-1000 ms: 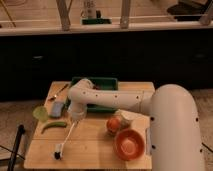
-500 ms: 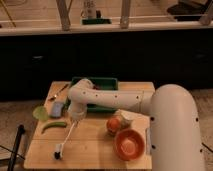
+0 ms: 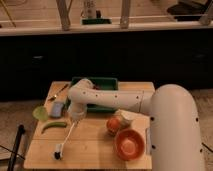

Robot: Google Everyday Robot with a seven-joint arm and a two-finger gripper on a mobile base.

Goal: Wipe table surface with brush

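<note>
The light-brown wooden table surface (image 3: pixel 90 142) fills the lower middle of the camera view. The brush (image 3: pixel 65 140) has a thin white handle slanting down to a small blocky head (image 3: pixel 59 152) with dark bristles resting on the wood at the front left. My gripper (image 3: pixel 76 116) is at the end of the white arm, at the upper end of the brush handle, above the table's left half.
A green tray (image 3: pixel 102 82) sits at the back behind the arm. A metal spoon (image 3: pixel 58 92), a blue-grey block (image 3: pixel 57 108), a green round item (image 3: pixel 41 113) and a green pod (image 3: pixel 53 125) lie at left. An orange bowl (image 3: pixel 129 144), an orange fruit (image 3: pixel 113 124) and a white cup (image 3: pixel 125 118) stand at right.
</note>
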